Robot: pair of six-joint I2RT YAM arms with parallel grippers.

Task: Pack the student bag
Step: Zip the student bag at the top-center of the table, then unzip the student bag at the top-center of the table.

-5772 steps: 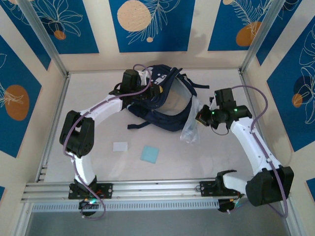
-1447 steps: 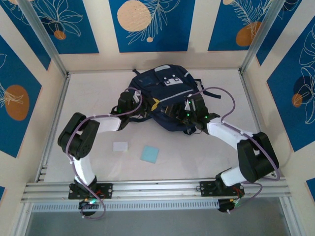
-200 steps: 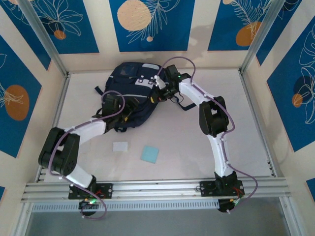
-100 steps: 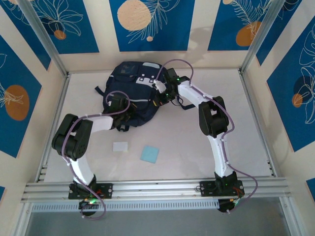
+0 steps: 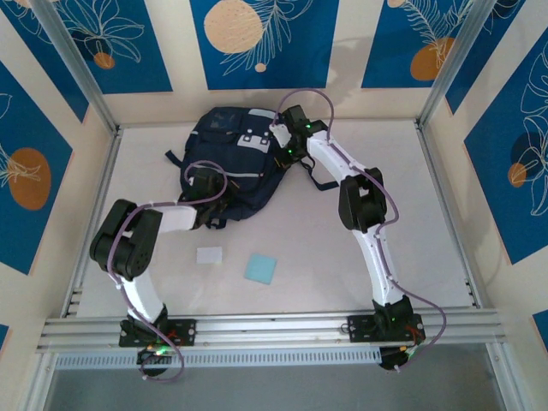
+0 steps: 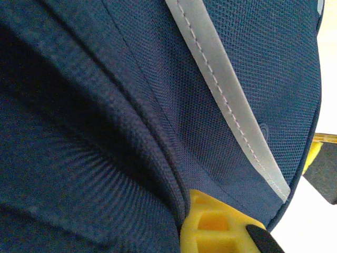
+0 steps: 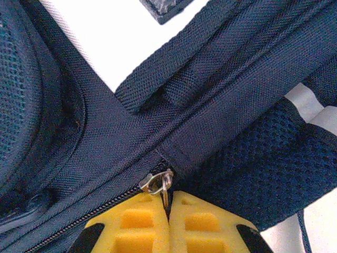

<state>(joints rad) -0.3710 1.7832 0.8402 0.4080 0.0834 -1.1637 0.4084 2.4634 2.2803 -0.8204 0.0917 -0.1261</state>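
Slightly left of the table's middle, the bag [image 5: 235, 163] lies close to the back wall [image 5: 368, 103], left gripper [image 5: 211, 190] clamped on its fabric, right gripper [image 7: 168, 204] closed on the zip pull [image 7: 162, 185]. If the left hold slips, the bag may drag with the zip, or the pull may escape. Room is tight behind the bag, open to its right and front.

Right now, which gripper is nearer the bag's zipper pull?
Right. The right gripper is shut on the zipper pull, on the right side of the student bag. The left gripper is clamped on fabric at the bag's near edge, well away from the pull.
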